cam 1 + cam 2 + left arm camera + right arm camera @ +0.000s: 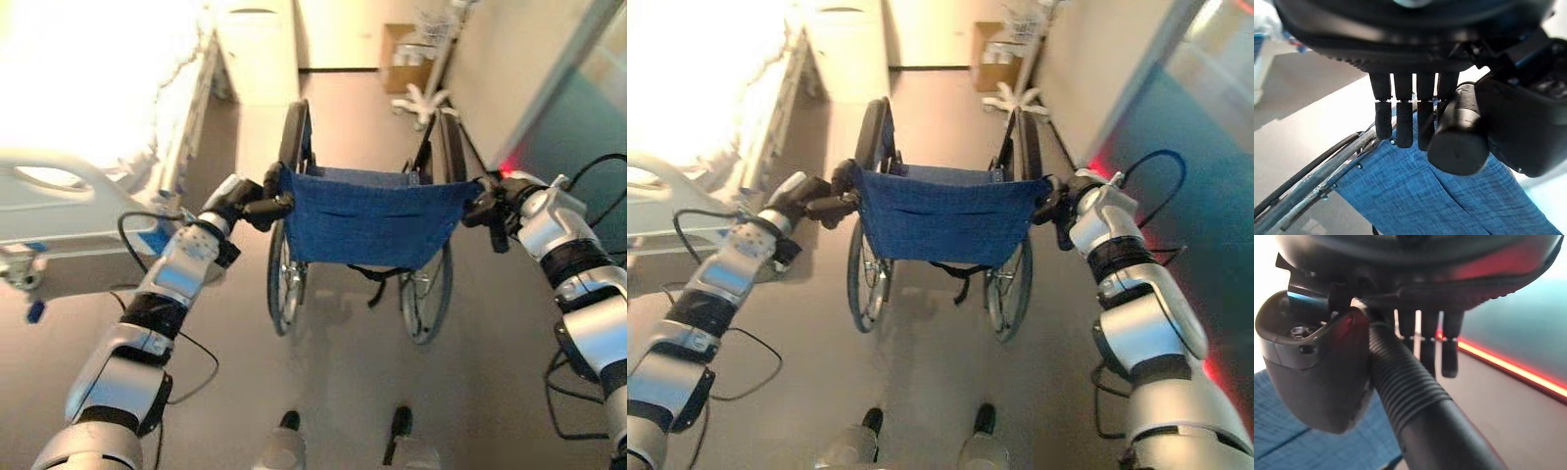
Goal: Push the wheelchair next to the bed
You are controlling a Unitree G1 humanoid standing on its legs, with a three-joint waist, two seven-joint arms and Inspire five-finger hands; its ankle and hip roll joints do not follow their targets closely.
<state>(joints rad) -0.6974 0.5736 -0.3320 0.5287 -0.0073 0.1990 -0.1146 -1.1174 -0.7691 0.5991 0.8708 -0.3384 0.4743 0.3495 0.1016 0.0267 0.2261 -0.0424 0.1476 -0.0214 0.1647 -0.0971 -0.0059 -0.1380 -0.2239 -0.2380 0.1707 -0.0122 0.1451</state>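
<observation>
Left hand (257, 202) is wrapped round the left push handle (1458, 136) of the wheelchair (367, 227), fingers and thumb curled about the grip, so the frame can be steered as well as shoved. Left of it lies the bed (93, 127), near but apart, its side rail (69, 196) facing the chair. Between the handles hangs the blue backrest (942, 215) (seat facing away). Right hand (1065, 204) clasps the right push handle (1415, 391) likewise, balancing the push.

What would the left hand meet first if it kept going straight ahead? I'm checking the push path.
The left hand holds the wheelchair push handle. Straight ahead looks like open floor alongside the bed, then a white cabinet at the far end; depth is unclear.
</observation>
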